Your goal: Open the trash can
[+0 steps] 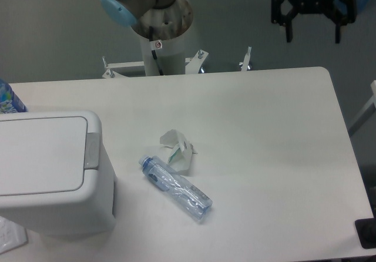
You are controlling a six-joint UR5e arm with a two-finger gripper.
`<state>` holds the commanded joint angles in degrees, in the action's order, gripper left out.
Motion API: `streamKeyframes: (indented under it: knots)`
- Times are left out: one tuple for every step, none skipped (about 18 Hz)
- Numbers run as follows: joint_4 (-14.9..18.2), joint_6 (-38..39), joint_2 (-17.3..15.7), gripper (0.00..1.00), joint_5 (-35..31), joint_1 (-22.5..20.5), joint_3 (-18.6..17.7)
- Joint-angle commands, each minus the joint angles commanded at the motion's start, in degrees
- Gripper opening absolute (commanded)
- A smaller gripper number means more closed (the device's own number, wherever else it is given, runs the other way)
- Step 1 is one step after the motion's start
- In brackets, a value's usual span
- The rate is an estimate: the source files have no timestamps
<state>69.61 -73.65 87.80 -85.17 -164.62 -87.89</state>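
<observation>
Grey wall behind; a white table (pixel 264 156) with rounded corners fills most of the view.

Far left, at the table's edge: part of a blue-labelled bottle (pixel 8 99), cut off by the frame, just behind the trash can.

Trash can (pixel 53 174): large, boxy, white, rounded corners, sitting at the left side of the table and partly out of frame. Its flat white lid (pixel 38 154) lies down flush on the rim, closed. A grey push-tab (pixel 92 151) sits on the right-hand rim, facing the middle of the table. At the bottom-left corner, beside the can's base, a bit of white wrapper or packet (pixel 10 237); detail too small to tell.

Centre of table, right of the can and apart from it: a crumpled piece of white paper (pixel 178 150) with a trace of green print. Touching or just beside it, a clear crushed plastic bottle (pixel 176 188) lies on its side, cap end toward the can, angled down to the right.

Top centre: arm base column and a joint with a light-blue cap (pixel 120 9), mounted behind the table's far edge.

Top right: gripper (pixel 313 36), black, hanging high above the table's far right corner, well apart from the trash can. Fingers (pixel 289 30) point down, spread wide, nothing between them.

Lower right corner: a small dark object (pixel 366 234) at the table's edge, cut off by the frame.
</observation>
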Motion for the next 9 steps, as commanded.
streamKeyframes:
  knots:
    - [0.0,0.0,0.0,1.0,0.0,0.0,0.0]
    - [0.0,0.0,-0.09,1.0,-0.09,0.0,0.0]
    - [0.0,0.09,-0.09,1.0,-0.09,0.09,0.0]
    - [0.0,0.09,-0.09,1.0,0.0,0.09,0.0]
    - [0.0,0.09,-0.09,1.0,0.09,0.17,0.0]
    - [0.0,0.17,-0.09,1.0,0.09,0.26,0.0]
    - [0.0,0.18,-0.09,1.0,0.09,0.26,0.0]
    - [0.0,0.18,-0.09,1.0,0.18,0.26,0.0]
    - [0.0,0.18,-0.09,1.0,0.26,0.35,0.0]
